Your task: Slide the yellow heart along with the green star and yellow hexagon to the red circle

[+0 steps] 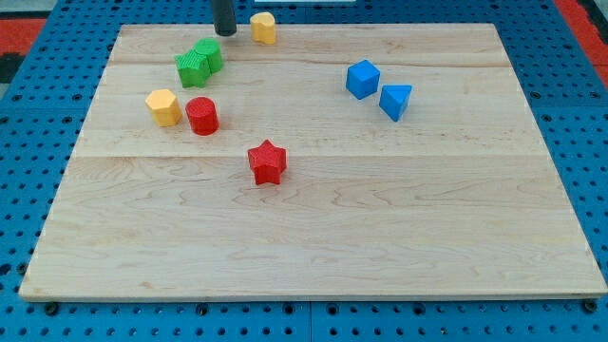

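Observation:
The yellow heart [263, 28] sits at the view's top edge of the wooden board. My tip [224, 33] is just to its left, a small gap apart, above the green blocks. A green star [193, 68] and a second green block [208, 54] touch each other at the upper left. The yellow hexagon [163, 106] lies below them, next to the red circle [201, 116] on its right.
A red star [268, 161] lies near the board's middle. A blue cube [362, 79] and a blue triangular block [395, 101] sit at the upper right. The wooden board [380, 237] rests on a blue pegboard surface.

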### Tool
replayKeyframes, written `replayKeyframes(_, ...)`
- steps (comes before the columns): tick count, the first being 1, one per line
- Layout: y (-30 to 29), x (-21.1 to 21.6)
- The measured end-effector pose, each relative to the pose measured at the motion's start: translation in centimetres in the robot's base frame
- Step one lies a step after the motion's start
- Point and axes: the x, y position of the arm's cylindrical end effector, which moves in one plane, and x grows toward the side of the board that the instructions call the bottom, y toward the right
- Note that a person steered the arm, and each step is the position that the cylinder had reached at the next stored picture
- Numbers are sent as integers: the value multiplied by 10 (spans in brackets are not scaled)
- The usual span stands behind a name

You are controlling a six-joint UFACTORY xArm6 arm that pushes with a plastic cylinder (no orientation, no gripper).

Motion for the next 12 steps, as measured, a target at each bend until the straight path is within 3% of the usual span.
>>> replayKeyframes(1,2,-1)
replayKeyframes(2,56,2)
replayKeyframes(3,184,51)
replayKeyframes(4,251,53)
replayKeyframes(5,285,0)
replayKeyframes(7,149,23)
replayKeyframes(8,140,88)
replayKeyframes(9,185,64)
replayKeyframes(10,189,14)
replayKeyframes(12,122,0)
